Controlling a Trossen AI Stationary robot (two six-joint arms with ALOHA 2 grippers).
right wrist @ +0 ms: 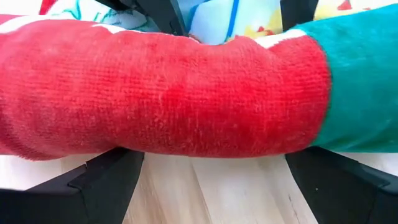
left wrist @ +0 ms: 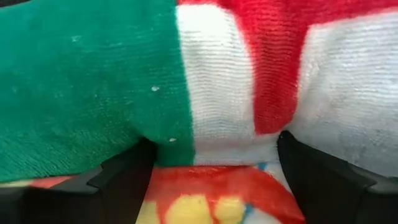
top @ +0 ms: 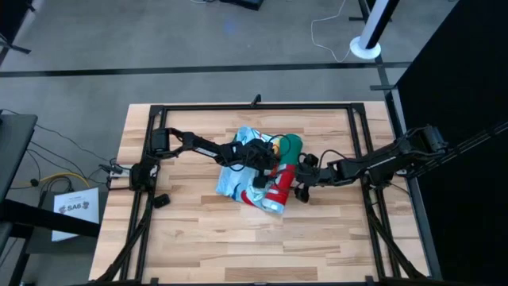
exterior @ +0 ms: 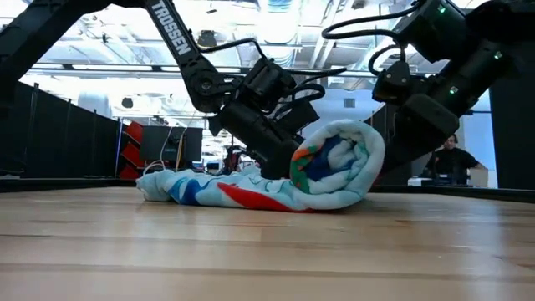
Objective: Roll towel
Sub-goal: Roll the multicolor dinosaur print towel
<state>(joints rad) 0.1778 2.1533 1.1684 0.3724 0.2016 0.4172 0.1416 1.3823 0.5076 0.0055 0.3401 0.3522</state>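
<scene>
Rolling towel (top: 266,176): thick, soft, floppy terry; left gripper (top: 266,168) and right gripper (top: 300,181), fingers spread wide, press the roll's opposite sides; best held mid-roll

Count, table area: one towel (top: 266,171), partly rolled, the only cloth.

Two arms; two grippers: left gripper (top: 262,168), right gripper (top: 300,179). Two dark fingers (left wrist: 118,180) show in the left wrist view, four in the right.

One wooden table (top: 206,238).

Floor beyond: one white round post base (top: 365,49); one white box (top: 75,210) beside the table's left edge.

Room behind, low view: one person (exterior: 452,159), far right.
</scene>
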